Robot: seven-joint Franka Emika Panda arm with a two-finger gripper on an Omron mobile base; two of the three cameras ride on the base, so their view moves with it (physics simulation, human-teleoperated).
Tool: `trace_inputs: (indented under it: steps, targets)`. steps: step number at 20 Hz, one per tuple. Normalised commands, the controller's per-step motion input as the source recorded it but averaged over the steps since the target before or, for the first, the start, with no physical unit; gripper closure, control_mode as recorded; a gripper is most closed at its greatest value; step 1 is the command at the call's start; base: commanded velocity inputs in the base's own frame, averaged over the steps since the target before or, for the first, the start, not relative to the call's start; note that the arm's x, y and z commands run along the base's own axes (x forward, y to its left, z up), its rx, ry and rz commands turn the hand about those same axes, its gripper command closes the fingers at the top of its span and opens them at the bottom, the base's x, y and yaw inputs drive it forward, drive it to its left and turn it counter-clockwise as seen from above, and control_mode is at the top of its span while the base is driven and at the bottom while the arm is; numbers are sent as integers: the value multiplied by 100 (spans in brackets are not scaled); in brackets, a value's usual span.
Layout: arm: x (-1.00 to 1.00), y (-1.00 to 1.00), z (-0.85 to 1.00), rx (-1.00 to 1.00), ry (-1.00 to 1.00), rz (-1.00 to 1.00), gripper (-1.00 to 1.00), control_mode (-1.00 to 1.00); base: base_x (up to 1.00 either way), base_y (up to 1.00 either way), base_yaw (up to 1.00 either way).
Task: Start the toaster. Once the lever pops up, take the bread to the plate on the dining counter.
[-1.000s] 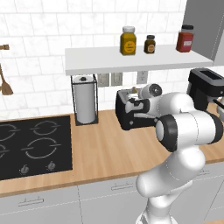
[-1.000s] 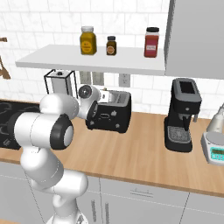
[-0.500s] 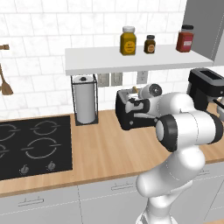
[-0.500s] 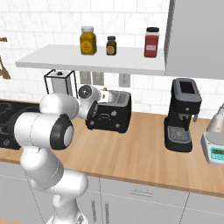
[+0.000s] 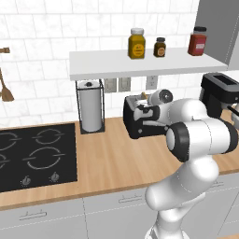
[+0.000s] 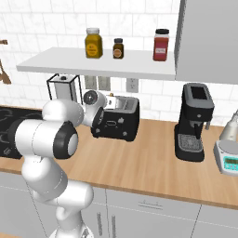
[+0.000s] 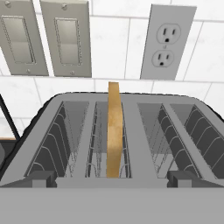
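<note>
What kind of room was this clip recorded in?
A rendered home kitchen: a wooden worktop with an inset black hob, a black toaster holding a bread slice, and a coffee machine under a shelf of jars.

White arm bent forward at the elbow, wrist low and level; gripper (image 7: pixel 111 177) wide open, fingertips (image 7: pixel 41 178) apart, nothing held
</note>
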Motion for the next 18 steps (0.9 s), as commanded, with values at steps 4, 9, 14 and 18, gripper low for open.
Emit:
trace_inputs:
  steps: [4, 9, 14, 18]
  targets:
    - [0, 0, 0, 0, 0, 0, -100, -100, 0, 0, 0]
    - [0, 0, 0, 0, 0, 0, -100, -100, 0, 0, 0]
    - [0, 0, 0, 0, 0, 0, -100, -100, 0, 0, 0]
    - [0, 0, 0, 0, 0, 0, -100, -100, 0, 0, 0]
